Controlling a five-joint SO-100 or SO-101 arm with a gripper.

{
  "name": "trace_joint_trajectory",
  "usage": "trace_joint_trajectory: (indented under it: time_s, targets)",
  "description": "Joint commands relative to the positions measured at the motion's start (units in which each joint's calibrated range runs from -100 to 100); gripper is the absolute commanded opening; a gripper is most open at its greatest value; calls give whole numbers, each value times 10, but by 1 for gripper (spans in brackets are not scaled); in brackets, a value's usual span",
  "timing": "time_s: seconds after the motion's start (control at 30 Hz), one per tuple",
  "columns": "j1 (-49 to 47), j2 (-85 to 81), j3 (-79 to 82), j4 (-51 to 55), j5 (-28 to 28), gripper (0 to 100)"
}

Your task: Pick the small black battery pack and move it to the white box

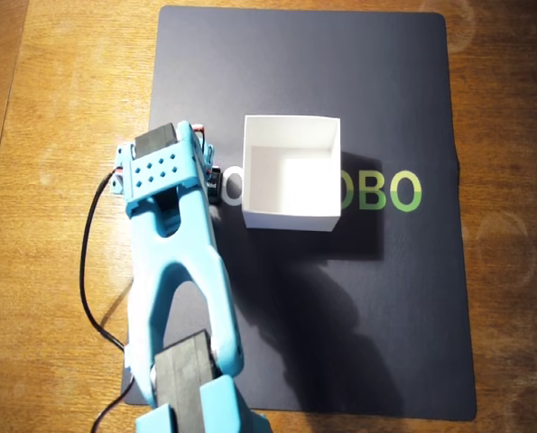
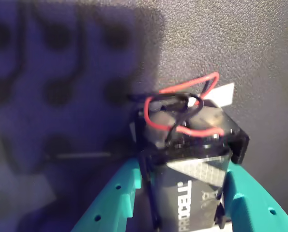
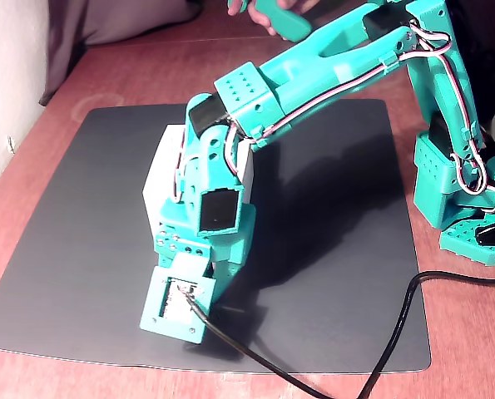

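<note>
The small black battery pack [image 2: 192, 159] holds a Procell battery and has red and black wires looped on top. In the wrist view it sits between my teal fingers [image 2: 117, 193], and my gripper [image 2: 185, 198] is shut on it over the dark mat. In the overhead view my gripper [image 1: 208, 173] is just left of the open white box [image 1: 291, 216], and only a sliver of the pack [image 1: 213, 180] shows beside the wrist. In the fixed view the box [image 3: 157, 179] stands behind my wrist, which hides the pack and the fingers.
A dark mat [image 1: 385, 316] with green "OBO" lettering covers the wooden table [image 1: 60, 90]. A black cable [image 1: 89, 271] runs along the arm's left side. The arm's base [image 3: 463, 191] stands at the right in the fixed view. A hand holding a teal part [image 3: 280, 17] shows at the top edge.
</note>
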State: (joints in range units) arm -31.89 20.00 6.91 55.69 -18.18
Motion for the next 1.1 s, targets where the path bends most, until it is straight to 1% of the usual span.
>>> trace_joint_trajectory:
  time_s: [0.0, 0.47, 0.6, 0.87, 0.97, 1.07]
  targets:
    - [-16, -2, -13, -2, -3, 18]
    - [6, -2, -13, 0, 1, 17]
    - [7, -2, -12, 0, 20, 17]
    - [7, -2, -11, 0, 20, 17]
    - [7, -2, -2, 0, 20, 12]
    - [7, -2, 7, 0, 20, 12]
